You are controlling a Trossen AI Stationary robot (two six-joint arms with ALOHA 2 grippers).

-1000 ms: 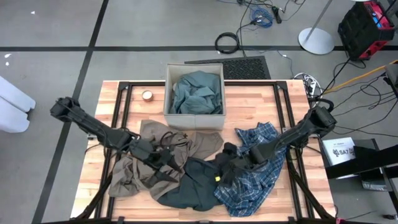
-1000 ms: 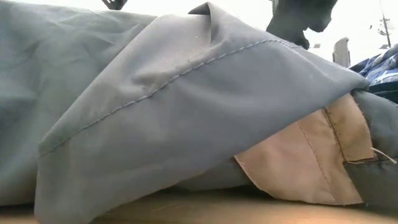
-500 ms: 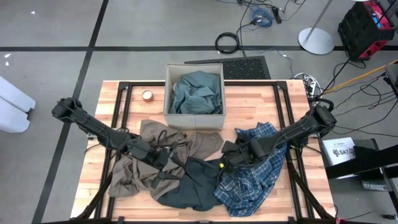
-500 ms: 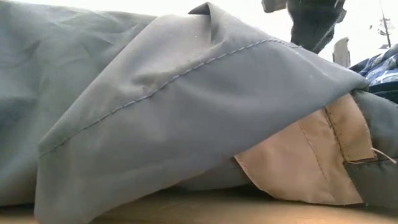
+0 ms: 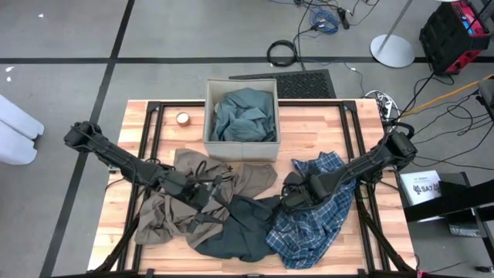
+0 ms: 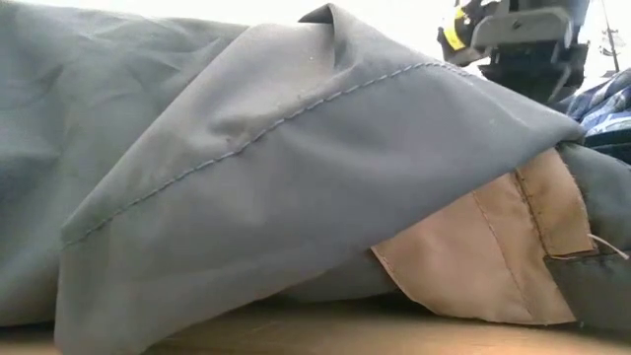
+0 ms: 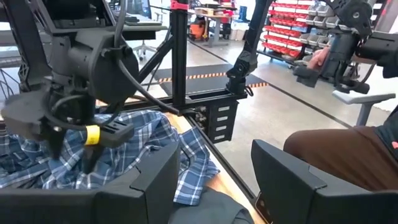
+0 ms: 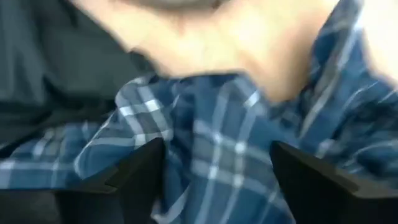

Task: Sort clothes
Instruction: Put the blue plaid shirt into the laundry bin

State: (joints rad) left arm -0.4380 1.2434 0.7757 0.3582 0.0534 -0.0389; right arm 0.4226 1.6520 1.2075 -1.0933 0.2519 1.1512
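A blue plaid shirt point(image 5: 324, 224) lies crumpled at the table's right. A dark slate garment point(image 5: 239, 232) lies in the middle near the front, partly over a tan-brown garment point(image 5: 166, 216) to its left. A teal-grey shirt point(image 5: 245, 114) fills the beige fabric box point(image 5: 239, 151) at the back. My right gripper point(image 5: 289, 201) stands open, fingers pointing down over the plaid shirt's left edge point(image 8: 217, 149). My left gripper point(image 5: 214, 194) is open and level over the tan and slate garments, with nothing between its fingers point(image 7: 214, 155).
A small tape roll point(image 5: 183, 118) sits left of the box. Black frame rails point(image 5: 154, 131) run along the table's left and right. In the low view the slate cloth point(image 6: 246, 168) blocks nearly everything. A seated person's leg point(image 7: 348, 155) shows beyond the table.
My right gripper has rolled and tipped from a flatter pose to point its fingers down at the plaid shirt, and has shifted a little toward the far edge. The clothes lie as before.
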